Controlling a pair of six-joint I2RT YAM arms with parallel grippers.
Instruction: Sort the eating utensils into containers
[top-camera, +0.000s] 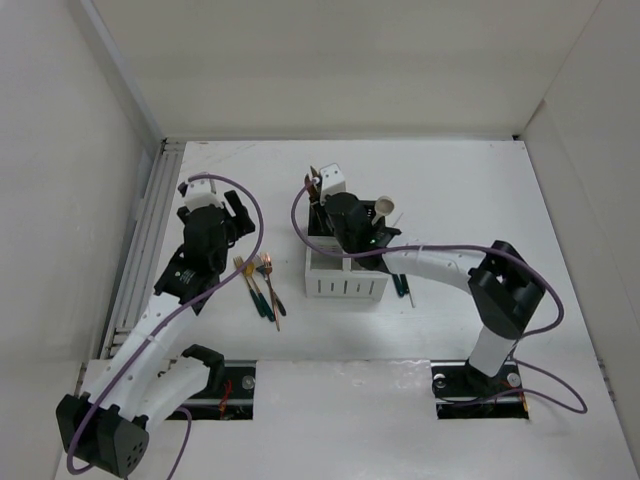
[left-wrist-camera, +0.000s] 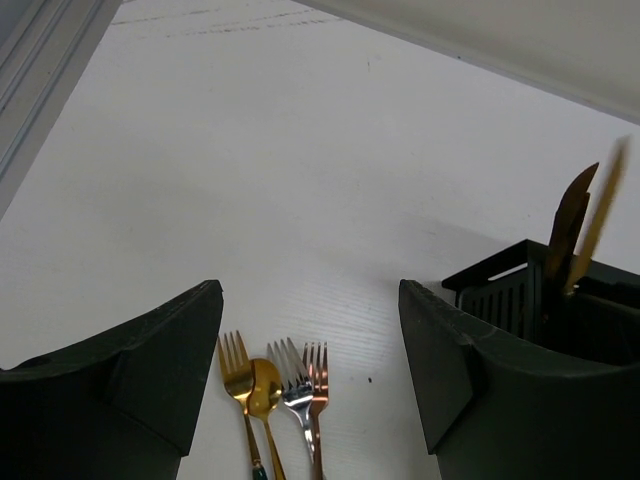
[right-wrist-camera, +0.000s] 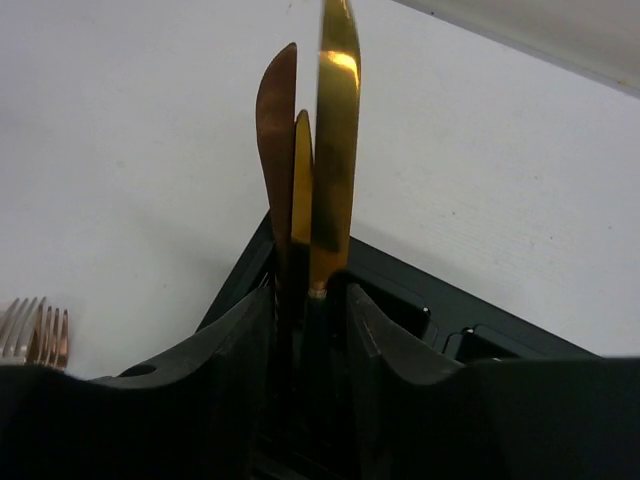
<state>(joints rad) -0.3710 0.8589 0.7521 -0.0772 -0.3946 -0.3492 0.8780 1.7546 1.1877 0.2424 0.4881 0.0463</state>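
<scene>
Right arm (top-camera: 440, 265) stretches over the bins (top-camera: 345, 288), right gripper (right-wrist-camera: 310, 300) straddling an upright knife (right-wrist-camera: 335, 150) (held or loose, cannot tell); left gripper (left-wrist-camera: 310, 300) open near forks (left-wrist-camera: 300, 378).

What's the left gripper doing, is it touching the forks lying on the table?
Apart. The left wrist view shows the open left gripper with bare white table visible between each of its fingers and the forks.

Bright, diffuse light; soft shadows. Glare on gold knife (right-wrist-camera: 335, 150); a knife tip (left-wrist-camera: 600, 210) blurred in left wrist view.
</scene>
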